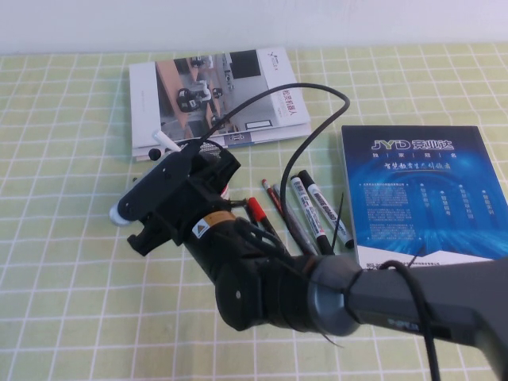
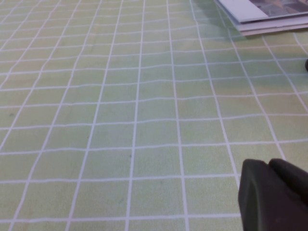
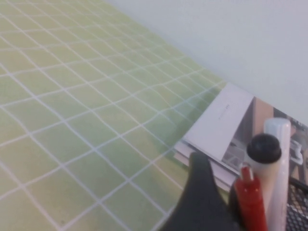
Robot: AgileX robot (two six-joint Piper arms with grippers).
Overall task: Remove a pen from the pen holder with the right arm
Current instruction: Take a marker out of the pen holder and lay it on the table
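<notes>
My right gripper (image 1: 178, 171) hangs over the middle of the table and covers the pen holder in the high view. In the right wrist view a corner of the black mesh pen holder (image 3: 298, 211) shows. A red pen (image 3: 251, 204) and a white pen with a black cap (image 3: 263, 154) stand up out of it. One black finger (image 3: 202, 202) stands just beside the red pen; the jaws are open and grip nothing. A white pen tip (image 1: 163, 141) pokes out beyond the gripper. My left gripper (image 2: 269, 166) is low over bare cloth, its fingers together.
A brochure with an office photo (image 1: 214, 95) lies at the back. A blue JYD booklet (image 1: 425, 190) lies at the right. Several markers (image 1: 313, 210) and a red pen (image 1: 258, 213) lie on the green checked cloth (image 1: 63, 159) between them.
</notes>
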